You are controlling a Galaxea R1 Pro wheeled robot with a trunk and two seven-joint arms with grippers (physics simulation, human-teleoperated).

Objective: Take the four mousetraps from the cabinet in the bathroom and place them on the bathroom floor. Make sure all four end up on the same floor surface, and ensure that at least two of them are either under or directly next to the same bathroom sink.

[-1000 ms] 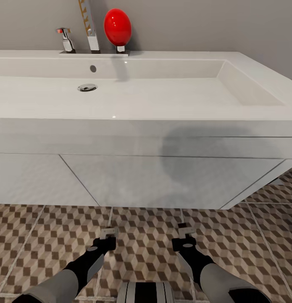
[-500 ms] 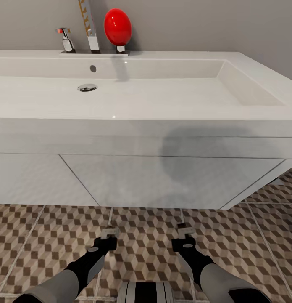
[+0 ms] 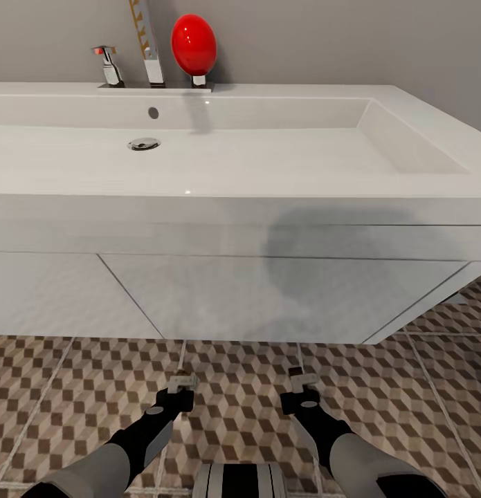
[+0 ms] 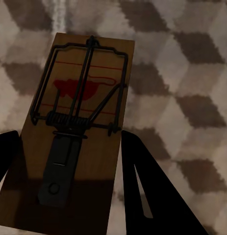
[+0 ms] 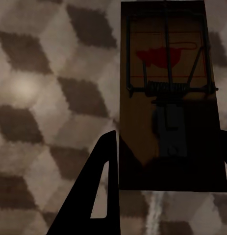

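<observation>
Only the right tool (image 3: 304, 380) has crept slightly toward the sink (image 3: 268, 228), each tool, the left (image 3: 180, 381) too, clamping a mousetrap (image 4: 76, 132) above the floor (image 3: 240, 387); lowering them flat before releasing would keep them near the sink.

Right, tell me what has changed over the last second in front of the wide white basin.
Very little. The right gripper with its flat brown wooden mousetrap has edged slightly forward toward the wide white sink. The left gripper holds its own mousetrap where it was. Both traps are clamped above the cube-patterned floor tiles; neither has been released.
</observation>
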